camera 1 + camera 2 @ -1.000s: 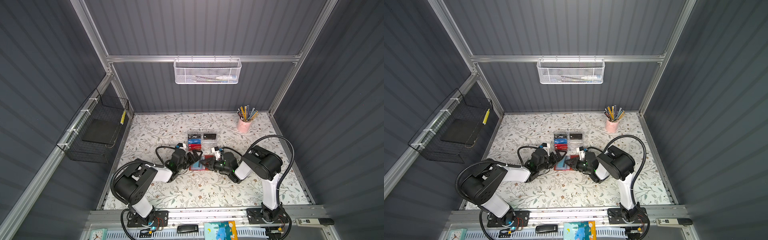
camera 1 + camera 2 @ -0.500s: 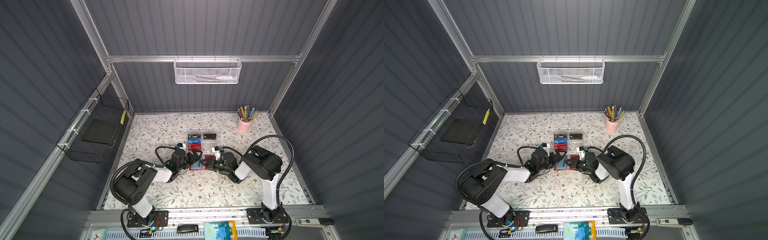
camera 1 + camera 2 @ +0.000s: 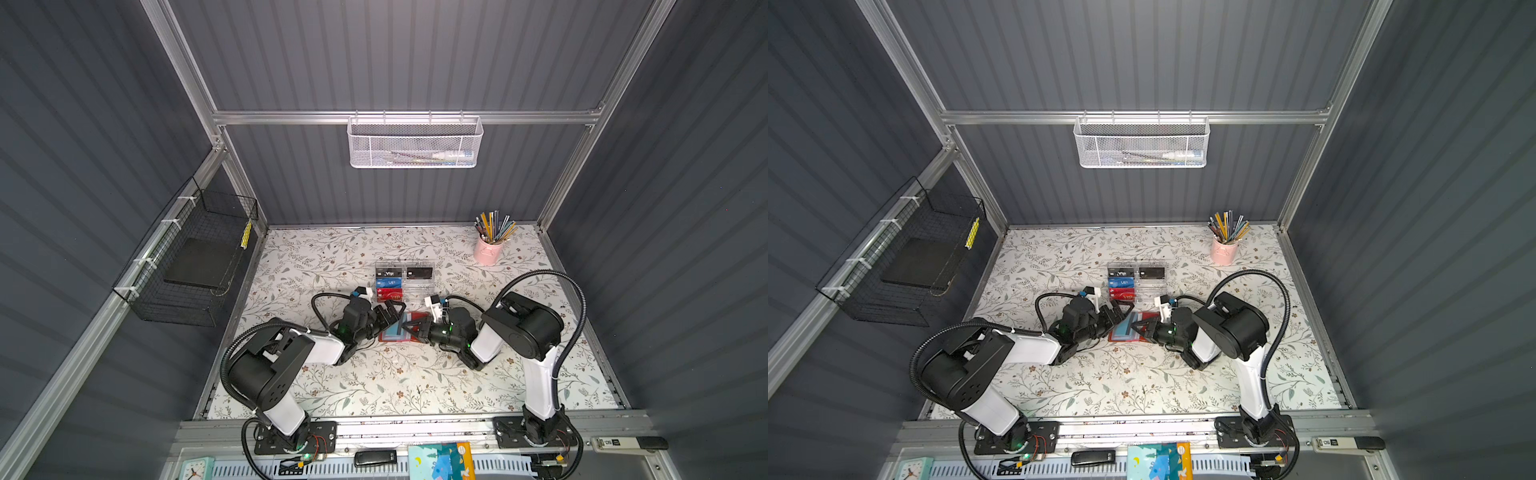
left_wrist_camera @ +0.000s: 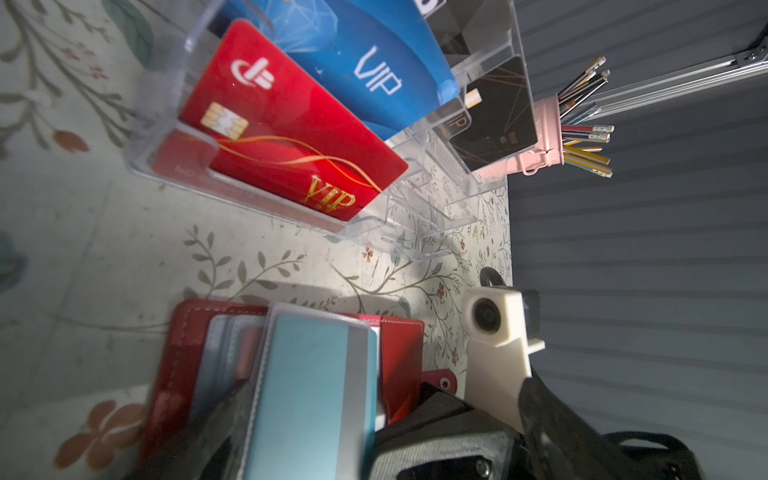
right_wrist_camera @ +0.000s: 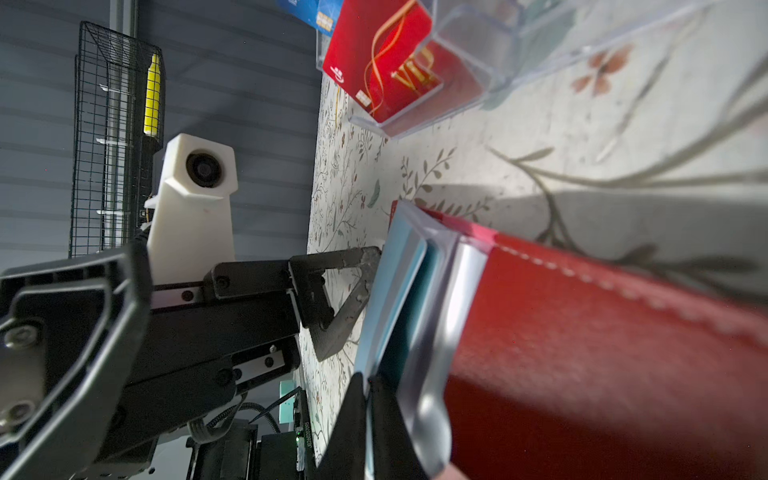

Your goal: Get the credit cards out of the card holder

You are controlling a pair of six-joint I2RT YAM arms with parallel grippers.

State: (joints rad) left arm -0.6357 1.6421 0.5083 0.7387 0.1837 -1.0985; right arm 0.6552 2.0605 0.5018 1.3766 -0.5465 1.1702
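Reaching inward from the front rail, both arms were stretched low over the middle of the desk (image 3: 374, 382), elbows bent, wrists near level and aimed at one another. Left end effector (image 3: 390, 316): jaws spread wide, holding nothing. One of its fingers (image 5: 345, 291) stood just beside the face of a lifted sleeve leaf (image 4: 320, 311); contact could not be told. Right end effector (image 3: 406, 327): jaws closed to a thin pinch on the near edge of that sleeve leaf. Whether the pads met the card itself or only the clear plastic was not clear. Card holder (image 4: 187, 328) lay open on the desk between the two end effectors, just in front of the clear acrylic rack (image 3: 417, 286). Its open span ran left to right along the rack's front, and its spine pointed from the front rail toward the rack. Strap tab (image 4: 440, 380) stuck out from the cover edge on the right arm's side. Teal credit card (image 4: 307, 395) sat inside the lifted leaf, raised off the covers and tilted. Its long axis ran with the spine, one short end toward the rack. A second pale card edge showed in the sleeves beneath, too blurred to describe. Red, blue and black cards stood in the rack tiers.
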